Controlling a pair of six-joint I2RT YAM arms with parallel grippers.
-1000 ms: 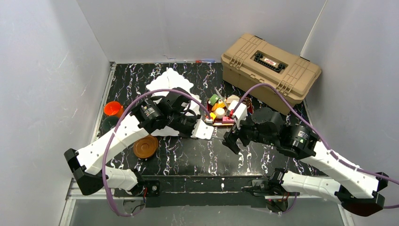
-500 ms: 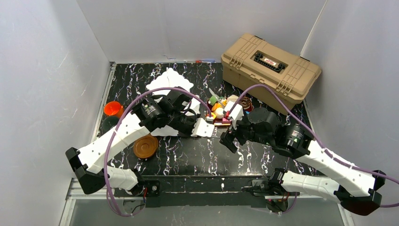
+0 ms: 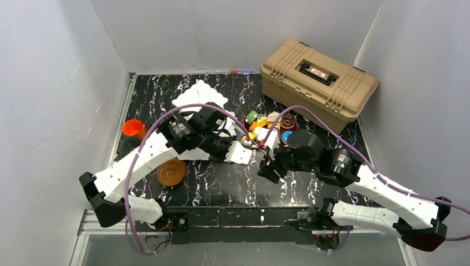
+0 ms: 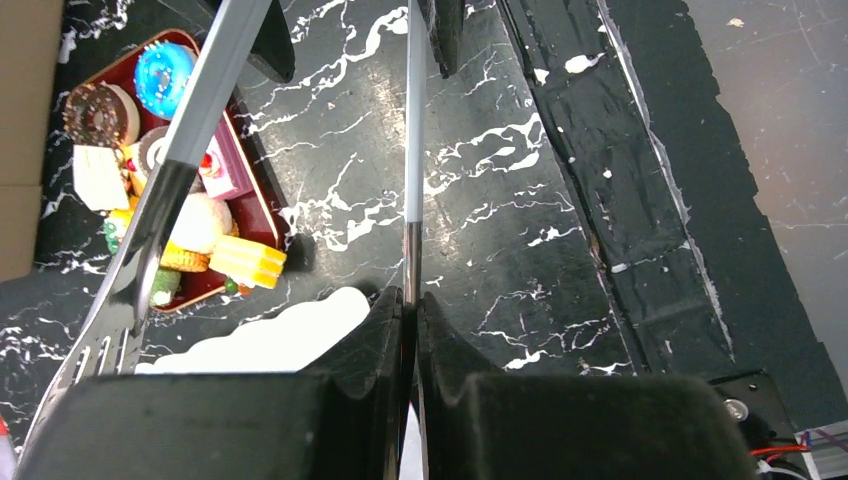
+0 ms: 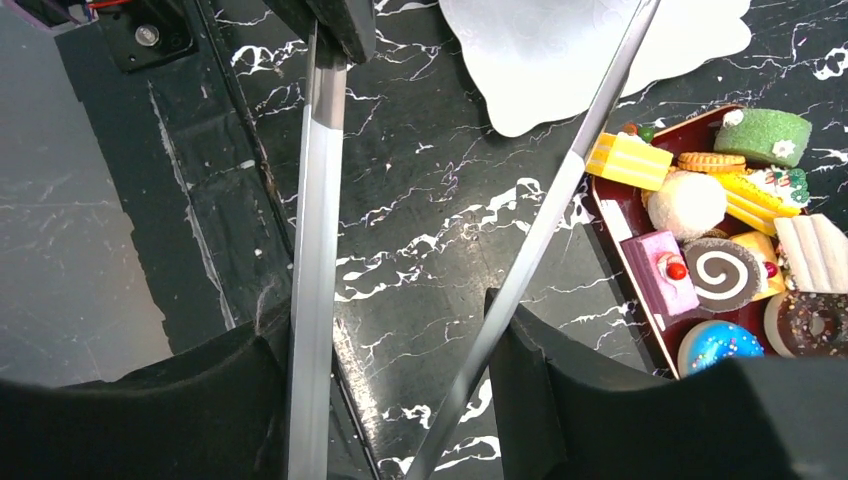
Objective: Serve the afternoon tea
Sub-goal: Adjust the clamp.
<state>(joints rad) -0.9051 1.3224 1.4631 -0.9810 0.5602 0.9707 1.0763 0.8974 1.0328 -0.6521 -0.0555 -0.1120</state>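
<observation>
**mika:** How far along is the tea serving, would you say?

**jo:** Barely started imo. All the toy pastries (image 5: 655, 270) sit in the red tray (image 5: 606, 222) just right of the white stand (image 3: 199, 95), and the stand plates I can see are bare. The orange cup (image 3: 133, 128) and dark cup (image 3: 128, 145) are at the left edge of the worktop (image 3: 221, 188). The brown saucer (image 3: 171, 172) is near them, with neither cup on it. So all the plating and cup-setting is left.

**mika:** And the arms?

**jo:** Both are on the metal tongs (image 5: 545, 220), on the near side of the tray. The left gripper (image 4: 410, 300) is pinched tight on one tong arm. The right gripper (image 5: 390, 320) has its fingers wide, with both tong arms between them against the inner faces. I'd call that a hold. Looks like a handover to me.

**mika:** Counts?

**jo:** One stand (can't count tiers from above) and one tray. About eleven pastries, including a blue donut (image 5: 715, 345) and a chocolate donut (image 5: 810, 322). Two cups. One saucer showing, maybe a stack, can't tell. One pair of tongs, and one tan toolbox (image 3: 318, 83) back right.
</observation>
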